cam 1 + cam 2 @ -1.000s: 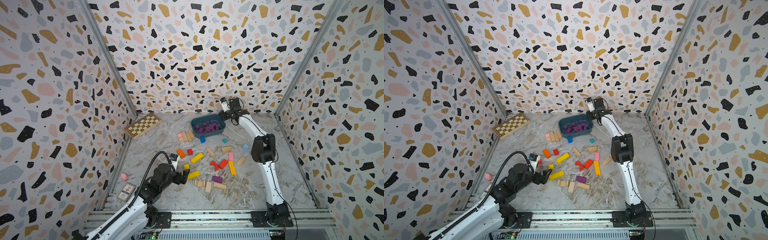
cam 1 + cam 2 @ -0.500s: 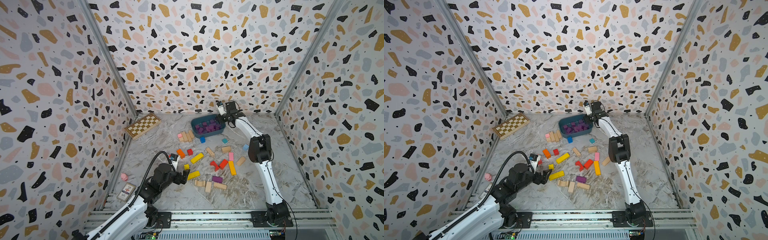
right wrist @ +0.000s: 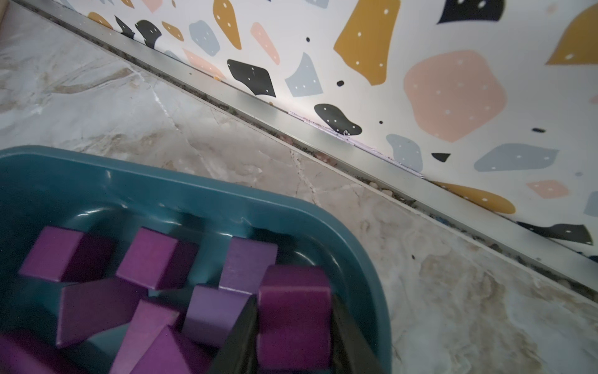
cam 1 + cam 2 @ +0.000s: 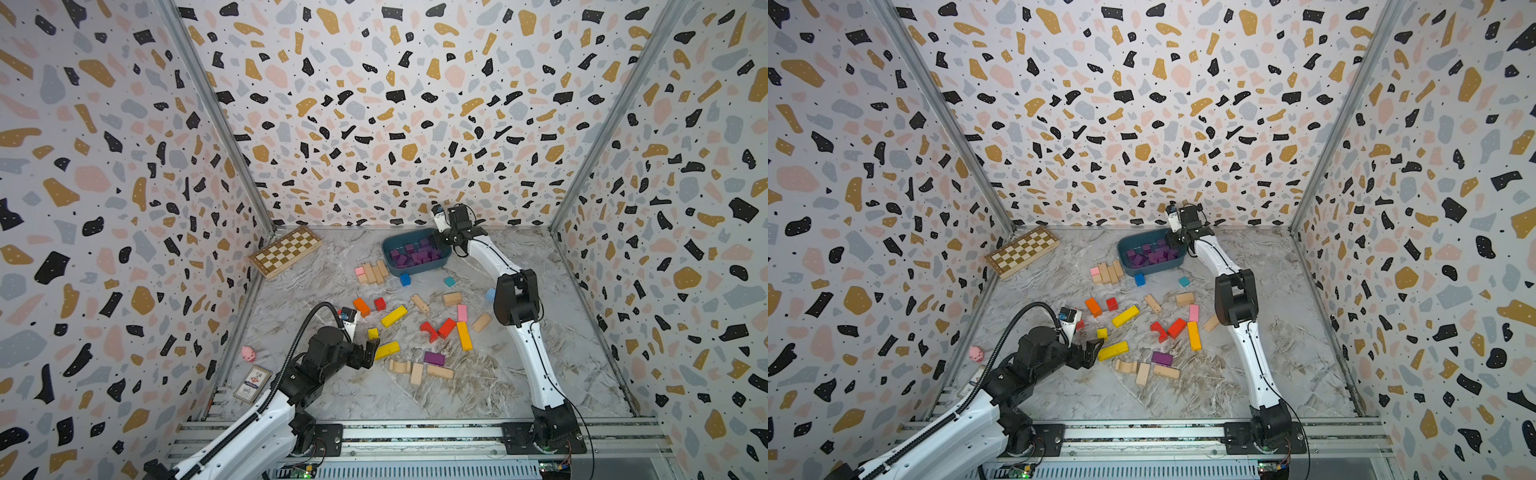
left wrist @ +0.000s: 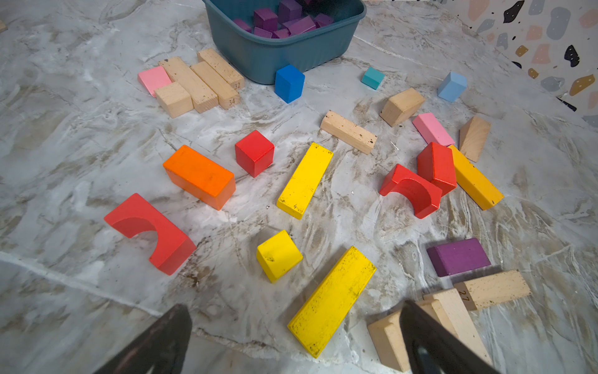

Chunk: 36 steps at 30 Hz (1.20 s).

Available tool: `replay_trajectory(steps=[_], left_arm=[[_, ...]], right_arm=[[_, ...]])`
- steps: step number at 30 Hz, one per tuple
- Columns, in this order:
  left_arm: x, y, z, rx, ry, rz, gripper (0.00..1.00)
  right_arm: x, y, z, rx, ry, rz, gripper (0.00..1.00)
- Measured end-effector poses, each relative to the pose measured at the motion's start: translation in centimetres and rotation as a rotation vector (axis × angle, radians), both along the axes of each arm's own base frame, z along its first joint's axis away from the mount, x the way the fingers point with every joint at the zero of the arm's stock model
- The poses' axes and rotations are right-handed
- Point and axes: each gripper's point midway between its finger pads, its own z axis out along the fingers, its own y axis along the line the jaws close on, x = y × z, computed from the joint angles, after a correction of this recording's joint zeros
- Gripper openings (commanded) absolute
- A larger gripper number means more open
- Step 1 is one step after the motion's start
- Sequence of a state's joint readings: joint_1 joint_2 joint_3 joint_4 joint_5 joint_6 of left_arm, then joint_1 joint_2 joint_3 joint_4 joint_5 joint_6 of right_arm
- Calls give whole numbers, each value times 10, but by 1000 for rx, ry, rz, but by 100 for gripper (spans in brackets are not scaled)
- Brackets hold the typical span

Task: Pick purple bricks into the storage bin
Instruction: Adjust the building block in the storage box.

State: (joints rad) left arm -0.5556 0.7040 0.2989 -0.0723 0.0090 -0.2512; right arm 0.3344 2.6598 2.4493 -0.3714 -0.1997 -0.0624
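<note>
**Top views.** The storage bin point(image 4: 419, 269) stands at upper centre of the frame, near the back wall. It holds a heap of purple bricks point(image 4: 411, 255). The right hand point(image 4: 439, 242) reaches over the bin's right end. One purple bar point(image 4: 434, 357) lies loose on the table point(image 4: 582, 353) at lower centre, just beside plain wooden blocks. The left hand point(image 4: 371, 347) hovers low, left of centre, released and empty.

**Left wrist.** The left hand point(image 5: 294, 309) has its fingers spread wide. The purple bar point(image 5: 458, 257) lies ahead of it, near a numbered wooden bar.

**Right wrist.** The right hand point(image 3: 294, 311) is clenched on a purple cube point(image 3: 291, 285), which it holds inside the bin's rim point(image 3: 356, 246), close to a rounded corner.

**Judgement.** The step in hand is the release.
- Shift slightly inward from the corner before opening.
- Open low over the heap so the cube cannot bounce out.
- Lift straight up afterwards so the fingers clear the wall.
</note>
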Motion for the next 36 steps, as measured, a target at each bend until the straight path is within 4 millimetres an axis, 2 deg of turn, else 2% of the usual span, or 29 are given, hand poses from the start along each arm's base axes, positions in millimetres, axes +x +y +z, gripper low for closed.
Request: replay_trajectory(steps=[10,17,28,36], left_arm=[[0,0,-3,7,11,0,99],[0,0,-5,10,15,1,99],[1,1,-4,12,11,7,99],[2,1,-4,12,9,9,99]], right_arm=[[6,12,-4,13,-32,-2,1],[3,22,-4,25,-33,22,1],[-17,59,-2,60,-18,120,0],[-24,69,-2,59,-13,146,0]])
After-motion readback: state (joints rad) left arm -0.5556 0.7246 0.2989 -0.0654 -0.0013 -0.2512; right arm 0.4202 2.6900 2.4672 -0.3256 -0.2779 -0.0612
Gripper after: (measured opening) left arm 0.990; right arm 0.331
